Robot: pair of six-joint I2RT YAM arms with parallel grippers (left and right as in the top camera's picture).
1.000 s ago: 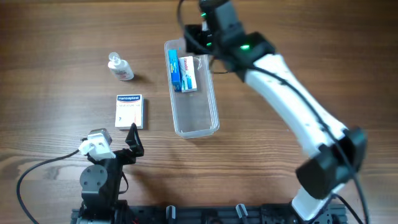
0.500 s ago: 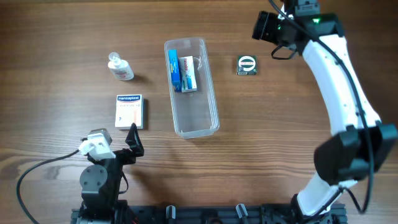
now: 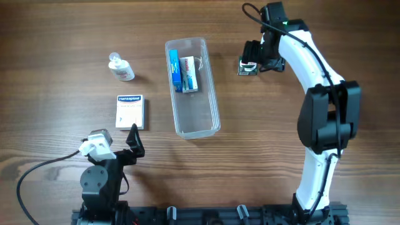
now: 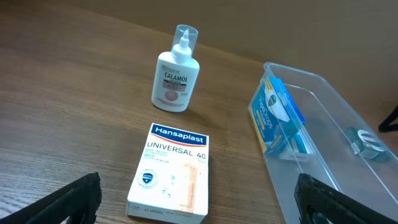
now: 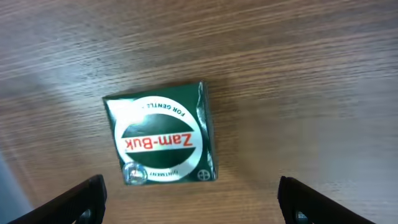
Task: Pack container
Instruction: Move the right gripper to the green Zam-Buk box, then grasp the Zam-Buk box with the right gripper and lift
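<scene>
The container (a long clear tub with rounded corners) lies lengthwise near the middle of the table, open side up. At its far end it holds two small boxes side by side: a blue box standing on edge against the left wall and a white box just beside it; the near half is bare. In my left wrist view the container runs along the right edge, with the blue box leaning inside. Left of the tub, apart from it, a plaster box lies flat, label up, and beyond it a small bottle stands on the wood. Right of the tub, a green box rests flat on the table. My right gripper hangs over it, jaws spread wide and holding nothing; in the wrist view the green box sits between the fingertips, clear of both. My left gripper sits low at the near edge, jaws likewise wide apart and empty.
</scene>
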